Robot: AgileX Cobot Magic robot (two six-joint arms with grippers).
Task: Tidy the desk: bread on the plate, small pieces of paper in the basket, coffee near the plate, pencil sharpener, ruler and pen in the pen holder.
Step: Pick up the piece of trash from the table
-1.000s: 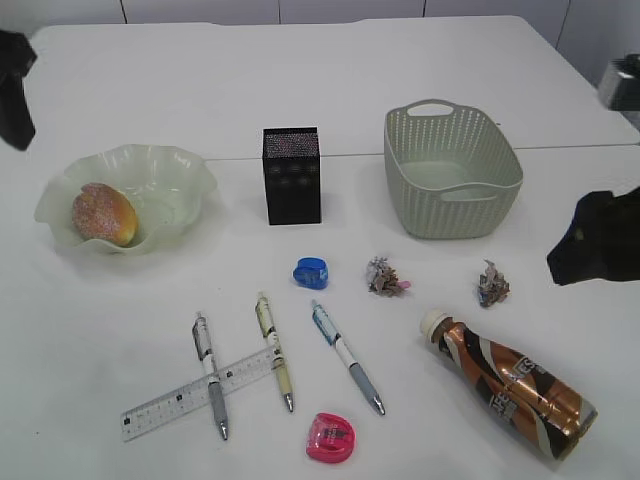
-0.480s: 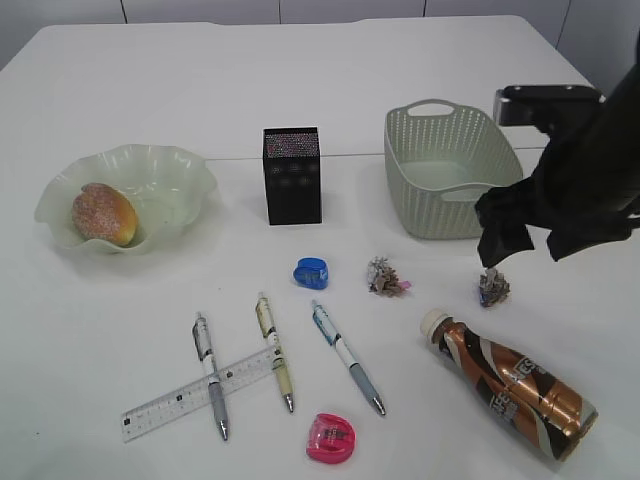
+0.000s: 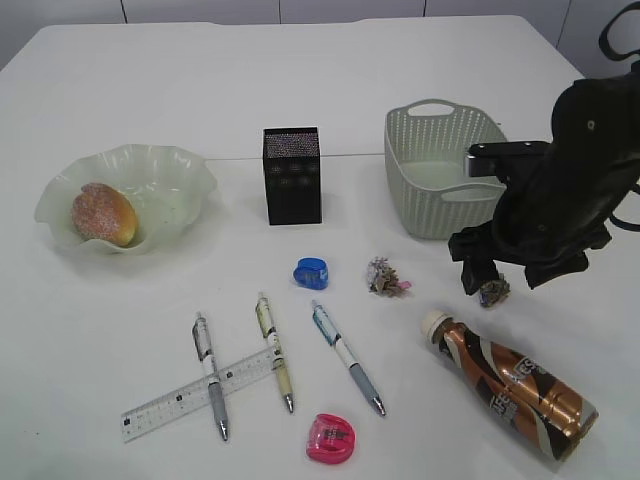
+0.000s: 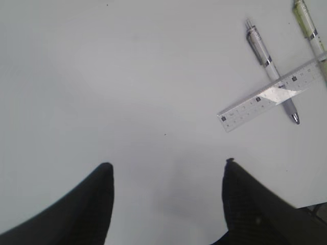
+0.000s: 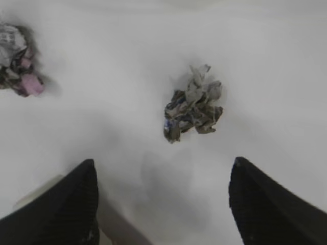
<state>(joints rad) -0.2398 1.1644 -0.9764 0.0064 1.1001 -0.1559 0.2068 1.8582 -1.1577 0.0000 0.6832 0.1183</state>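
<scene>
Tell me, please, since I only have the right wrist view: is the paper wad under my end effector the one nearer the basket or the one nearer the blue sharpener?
Observer: The one nearer the basket; that wad lies just in front of its right corner, with the right end effector above it.
Operator: Thank you. Is anything close enough to get in the way?
Observer: The bottle lies on its side just in front of the wad, cap toward it.
Operator: And is the bread placed yet?
Observer: Yes, the bread already sits in the plate, far left.
</scene>
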